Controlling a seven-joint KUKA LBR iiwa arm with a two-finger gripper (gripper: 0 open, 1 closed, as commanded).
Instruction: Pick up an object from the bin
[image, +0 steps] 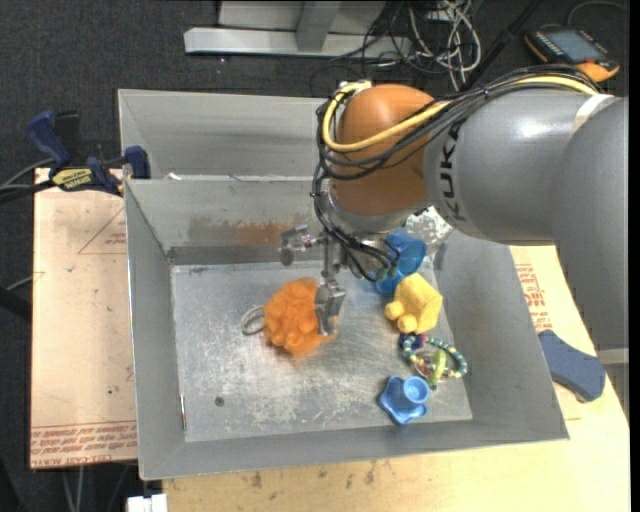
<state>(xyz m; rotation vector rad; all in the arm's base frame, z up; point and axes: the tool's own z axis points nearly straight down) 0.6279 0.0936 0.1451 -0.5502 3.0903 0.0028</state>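
Note:
My gripper (329, 310) hangs below the arm's wrist in the middle of the bin, its tip low and against the right edge of an orange knobbly soft toy (292, 318). A small metal ring (254, 320) sticks out of the toy's left side. The toy lies on the bin floor, and I cannot tell whether it is gripped. Just right of the gripper sits a yellow block-shaped toy (416, 303), with a blue plastic piece (406, 254) behind it.
A string of coloured beads (434, 361) and a small blue cup-like piece (403, 399) lie at the front right. The bin's sloped walls rise on all sides. The arm and its cables cover the back right corner.

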